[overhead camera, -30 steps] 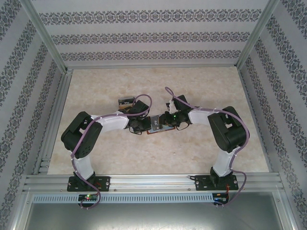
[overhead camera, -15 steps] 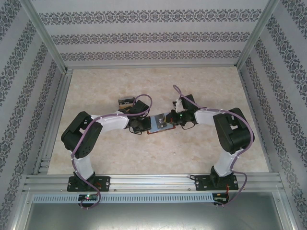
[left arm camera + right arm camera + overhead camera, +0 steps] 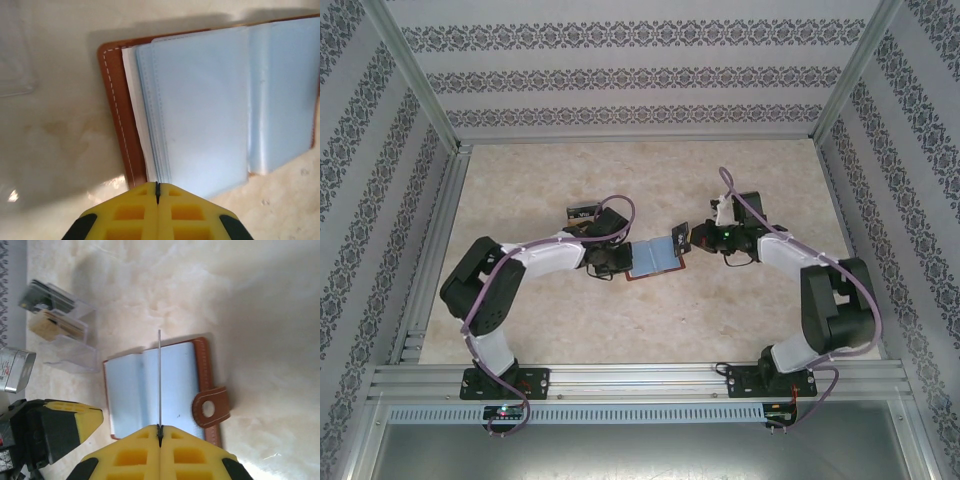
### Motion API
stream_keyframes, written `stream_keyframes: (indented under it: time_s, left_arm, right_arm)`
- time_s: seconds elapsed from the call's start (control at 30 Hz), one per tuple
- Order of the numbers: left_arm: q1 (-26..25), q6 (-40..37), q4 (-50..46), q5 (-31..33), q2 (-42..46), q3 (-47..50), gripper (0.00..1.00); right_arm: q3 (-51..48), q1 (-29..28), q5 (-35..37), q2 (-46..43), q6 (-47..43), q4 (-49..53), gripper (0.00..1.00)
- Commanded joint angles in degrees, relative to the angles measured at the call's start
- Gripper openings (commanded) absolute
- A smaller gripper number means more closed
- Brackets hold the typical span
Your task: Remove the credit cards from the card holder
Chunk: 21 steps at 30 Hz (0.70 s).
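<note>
The card holder (image 3: 648, 262) lies spread open on the table, with brown leather (image 3: 117, 110) around light blue sleeves and its tab (image 3: 210, 410) on one side. My right gripper (image 3: 692, 238) hovers just right of the holder, shut on one of the credit cards (image 3: 677, 240). That card shows edge-on as a thin line (image 3: 159, 375) rising from the closed yellow fingertips (image 3: 159, 429). My left gripper (image 3: 617, 262) is shut, its tips (image 3: 157, 186) at the holder's left edge over the sleeve ends. I cannot tell whether it pinches them.
A clear plastic box (image 3: 582, 213) with orange-and-black contents (image 3: 55, 310) stands just behind the left gripper. Bare marble-patterned tabletop stretches to the right and front of the holder. Patterned walls enclose the table on three sides.
My right gripper has drawn back to the right, off the holder, with a card pulled out in it. The left gripper has stayed at the holder's left edge.
</note>
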State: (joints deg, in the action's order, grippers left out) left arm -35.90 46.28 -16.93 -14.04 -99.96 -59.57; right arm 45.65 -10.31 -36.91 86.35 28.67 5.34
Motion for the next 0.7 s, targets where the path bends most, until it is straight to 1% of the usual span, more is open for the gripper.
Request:
stream_keyframes:
  time_s: [0.0, 0.17, 0.2, 0.23, 0.27, 0.3, 0.4, 0.47, 0.53, 0.67]
  left_arm:
    - [0.39, -2.07, -5.87, 5.19, 7.41, -2.83, 0.19]
    - [1.15, -1.79, -12.23, 13.78, 17.75, -3.28, 0.63]
    - [1.34, -1.46, -13.71, 15.96, 20.25, -2.95, 0.79]
    - [1.44, -1.06, -15.15, 18.17, 22.46, -2.64, 0.89]
    - [1.62, -0.32, -17.01, 20.79, 24.94, -2.35, 0.97]
    - [1.79, 0.39, -18.94, 23.1, 27.59, -2.0, 1.0]
    - [2.34, 3.1, -24.1, 29.03, 35.31, -0.22, 1.0]
    - [2.52, 5.05, -26.63, 31.83, 40.64, 1.52, 1.0]
    - [2.67, 6.28, -28.45, 33.77, 46.1, 3.46, 1.0]
    - [2.81, 7.53, -31.94, 35.93, 56.54, 7.28, 1.0]
  right_arm:
    - [2.48, -1.07, 1.32, -3.97, -3.28, 4.41, 0.0]
    - [9.11, -6.07, 7.27, -5.44, -8.87, 10.45, 0.0]
    - [10.62, -7.36, 8.73, -5.25, -10.11, 11.01, 0.0]
    - [11.92, -8.48, 9.6, -4.77, -11.23, 11.16, 0.0]
    - [13.51, -9.78, 10.91, -3.91, -12.62, 11.58, 0.0]
    - [15.51, -11.05, 12.6, -2.84, -14.1, 12.37, 0.0]
    - [20.68, -14.62, 15.2, 0.68, -18.47, 12.62, 0.0]
    - [23.92, -16.63, 16.25, 3.3, -22.08, 12.13, 0.0]
    - [27.59, -18.85, 17.81, 5.9, -26.41, 11.8, 0.0]
    - [34.94, -24.01, 22.09, 11.56, -38.44, 12.78, 0.0]
